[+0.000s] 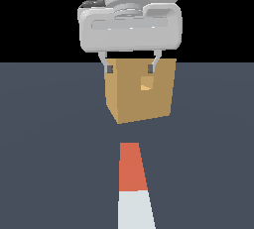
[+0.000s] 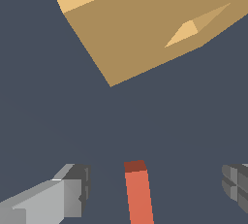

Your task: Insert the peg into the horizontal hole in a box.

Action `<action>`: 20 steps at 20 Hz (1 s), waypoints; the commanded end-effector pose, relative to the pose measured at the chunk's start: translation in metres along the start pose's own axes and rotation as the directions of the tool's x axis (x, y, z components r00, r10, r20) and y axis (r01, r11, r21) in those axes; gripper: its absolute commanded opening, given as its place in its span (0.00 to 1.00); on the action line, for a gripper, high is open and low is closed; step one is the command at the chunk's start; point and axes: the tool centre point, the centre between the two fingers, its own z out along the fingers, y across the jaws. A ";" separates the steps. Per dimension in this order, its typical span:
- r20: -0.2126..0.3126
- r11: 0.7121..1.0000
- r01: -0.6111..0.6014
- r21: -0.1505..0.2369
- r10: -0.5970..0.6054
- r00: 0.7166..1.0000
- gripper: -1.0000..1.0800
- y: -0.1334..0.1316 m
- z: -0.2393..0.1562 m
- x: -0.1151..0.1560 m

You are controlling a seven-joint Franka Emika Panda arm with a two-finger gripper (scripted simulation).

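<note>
Presently the peg (image 1: 134, 188) lies flat on the dark desk (image 1: 49, 148), untouched, its orange-red half pointing toward the box (image 1: 141, 91) and its white half nearer the exterior camera. The box stands well apart from the peg's orange end, and the hole (image 1: 146, 84) shows as a small square opening in the face turned toward the peg. The claw (image 1: 129, 68) hangs above, its fingers spread wide and holding nothing; in the wrist view the two fingertips (image 2: 77, 189) flank the orange tip with clear gaps on both sides. The step in hand is judged to be the grasp, not yet made. To do it well, the claw should descend squarely so the peg sits centred between the fingers, then close across the flat sides without twisting the bar. How high the claw stands above the peg cannot be fixed with confidence from these views. A grip back from the orange tip would leave that end free to enter the hole. The box appears slightly rotated, so the peg's axis will need aligning before insertion.
</note>
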 end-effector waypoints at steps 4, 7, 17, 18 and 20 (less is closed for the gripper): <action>0.000 1.000 0.001 0.000 -0.001 1.000 0.96 0.000 0.001 -0.003; 0.001 1.000 0.006 0.001 -0.006 1.000 0.96 0.000 0.005 -0.011; 0.009 0.999 0.042 0.009 -0.042 0.999 0.96 0.001 0.038 -0.078; 0.010 0.999 0.047 0.011 -0.047 0.999 0.96 0.001 0.042 -0.088; 0.013 0.998 0.058 0.013 -0.058 0.998 0.96 0.002 0.052 -0.109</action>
